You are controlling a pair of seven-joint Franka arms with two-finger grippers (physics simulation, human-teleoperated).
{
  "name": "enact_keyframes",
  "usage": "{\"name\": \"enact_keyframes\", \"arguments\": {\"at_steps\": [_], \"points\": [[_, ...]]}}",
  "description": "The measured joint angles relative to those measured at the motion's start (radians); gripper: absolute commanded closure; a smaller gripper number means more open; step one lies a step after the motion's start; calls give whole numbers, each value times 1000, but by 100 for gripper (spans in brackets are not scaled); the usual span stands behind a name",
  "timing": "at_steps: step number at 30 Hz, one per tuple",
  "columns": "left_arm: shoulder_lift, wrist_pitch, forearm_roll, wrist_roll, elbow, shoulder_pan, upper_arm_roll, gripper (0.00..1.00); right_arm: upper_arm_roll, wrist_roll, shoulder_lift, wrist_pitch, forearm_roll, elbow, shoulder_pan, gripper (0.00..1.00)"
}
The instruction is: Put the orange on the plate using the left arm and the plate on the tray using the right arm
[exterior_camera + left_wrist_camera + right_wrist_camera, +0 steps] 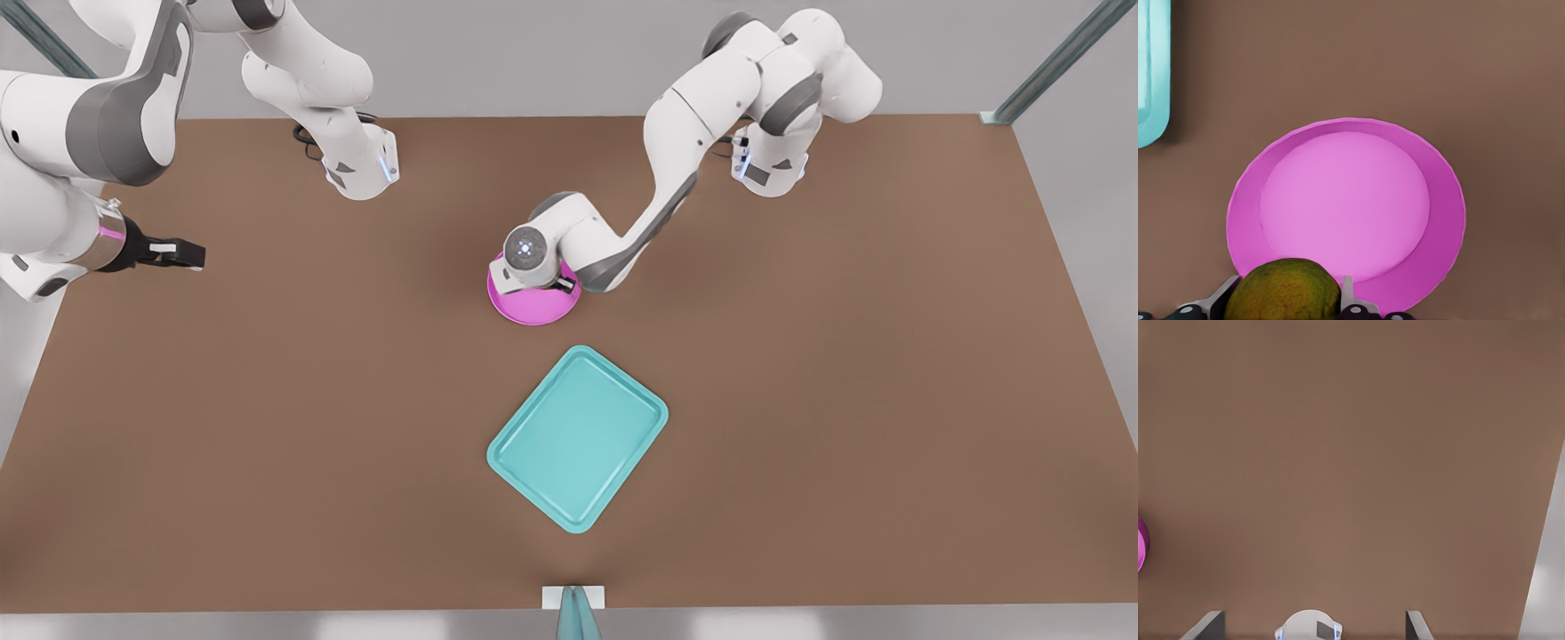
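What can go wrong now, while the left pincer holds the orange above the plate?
1. The orange, held in the left pincer, sits over the plate's rim, not its middle; released here, it might roll off.
2. The tray lies close by, so the plate might get nudged toward it.

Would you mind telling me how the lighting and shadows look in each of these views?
Front view: soft, even light; a faint dark shadow on the table under the tray, none harsh beneath the plate. Left wrist view: the orange in the left end effector looks dark and greenish, and the plate's rim is shaded on one side. Right wrist view: flat, shadowless brown table.
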Motion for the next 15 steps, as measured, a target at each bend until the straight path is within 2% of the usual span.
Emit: {"name": "enact_keyframes", "arguments": {"at_steps": [1,4,6,7,8,10,12,13,14,15], "points": [[6,-3,-8,-31,2,-4,0,0,0,0,0,0,0,0,0,0],[7,-13,-20,-113,2,-7,2,0,0,-1,0,0,0,0,0,0],[-64,-71,-31,-154,5,21,29,0,0,-1,11,1,2,-1,-1,0],[-142,-132,-42,-164,8,56,74,0,0,-1,22,1,9,-3,-7,0],[-224,-200,-51,-166,10,75,158,0,0,-1,45,1,29,-7,-13,0],[-327,-341,-61,-148,52,92,395,0,0,-1,129,10,108,-21,-19,0],[-353,-460,-66,-108,131,106,597,0,5,-1,171,64,213,-129,-11,0],[-364,-506,-68,-85,153,125,652,0,13,0,171,110,262,-202,3,0],[-374,-544,-69,-56,185,228,600,0,19,0,153,164,307,-289,28,0],[-398,-573,-59,-28,192,406,443,0,23,0,127,220,348,-373,60,0]]}}
